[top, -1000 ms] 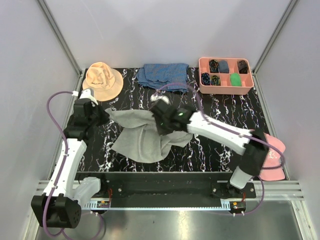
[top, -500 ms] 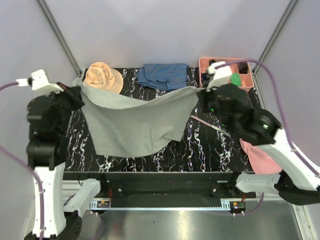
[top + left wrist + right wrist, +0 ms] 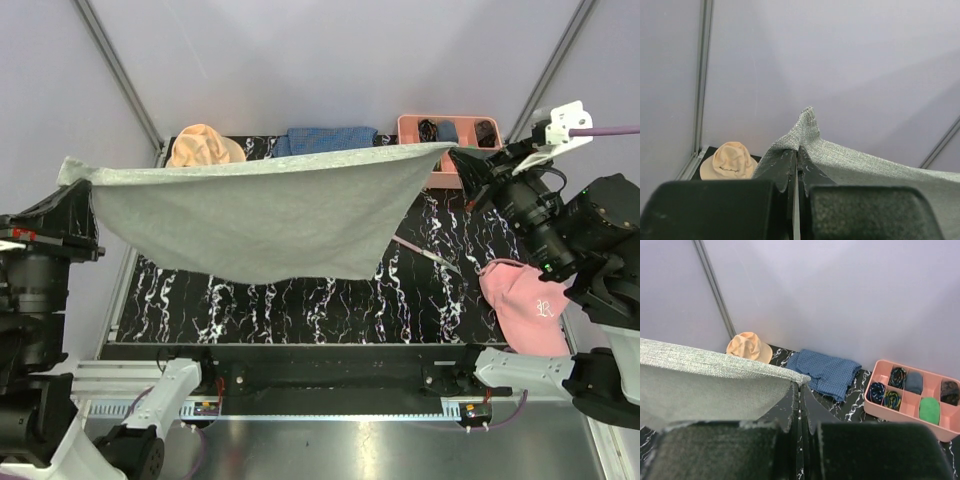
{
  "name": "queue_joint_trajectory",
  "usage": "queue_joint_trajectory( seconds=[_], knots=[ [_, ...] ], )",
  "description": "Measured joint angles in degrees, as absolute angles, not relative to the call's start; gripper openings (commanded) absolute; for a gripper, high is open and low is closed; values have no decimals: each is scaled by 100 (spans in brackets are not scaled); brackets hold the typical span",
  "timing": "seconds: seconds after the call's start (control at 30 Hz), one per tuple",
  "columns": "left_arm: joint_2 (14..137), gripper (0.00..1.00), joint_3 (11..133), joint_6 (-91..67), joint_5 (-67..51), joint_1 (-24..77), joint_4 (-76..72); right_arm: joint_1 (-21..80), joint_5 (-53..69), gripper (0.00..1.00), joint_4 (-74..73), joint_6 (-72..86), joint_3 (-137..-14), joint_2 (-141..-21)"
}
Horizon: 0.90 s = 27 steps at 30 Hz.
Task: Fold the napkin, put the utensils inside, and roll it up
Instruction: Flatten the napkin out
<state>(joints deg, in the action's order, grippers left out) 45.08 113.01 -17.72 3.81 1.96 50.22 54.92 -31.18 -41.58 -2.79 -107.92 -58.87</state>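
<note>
Left gripper (image 3: 796, 150) at nine o'clock, right gripper (image 3: 800, 388) at three, each clamped a napkin (image 3: 250, 215) corner aloft. Spreading seemed the step in hand; the next move called for laying it flat to fold.

The napkin (image 3: 250, 215) spans from left tool (image 3: 82, 185) to right tool (image 3: 457, 157) above the table (image 3: 300, 300), tray (image 3: 404, 130) behind.

light: we see bright, even, diffuse | focus: left gripper (image 3: 797, 151) and right gripper (image 3: 800, 390) blurred near our lenses

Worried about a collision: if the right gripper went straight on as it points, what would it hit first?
Probably the back wall, well above the blue checked cloth; depth unclear.
</note>
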Motion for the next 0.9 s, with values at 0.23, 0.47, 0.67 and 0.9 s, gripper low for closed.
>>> queue_joint_trajectory(
  seconds=[0.23, 0.47, 0.67, 0.9],
  knots=[
    [4458, 0, 10549, -1772, 327, 196, 5046, 5489, -3208, 0, -3942, -554, -10766, -6090],
    [5183, 0, 8423, -1732, 624, 193, 4534, 4700, -3157, 0, -3256, -773, -10193, -7120],
    [7192, 0, 7701, -1717, 825, 78, 3715, 3489, -2274, 0, -2541, -768, -9870, -9054],
    [9959, 43, 8449, -1765, 893, -336, 3148, 2626, -1505, 0, -2067, -659, -10993, -12086]
  ],
)
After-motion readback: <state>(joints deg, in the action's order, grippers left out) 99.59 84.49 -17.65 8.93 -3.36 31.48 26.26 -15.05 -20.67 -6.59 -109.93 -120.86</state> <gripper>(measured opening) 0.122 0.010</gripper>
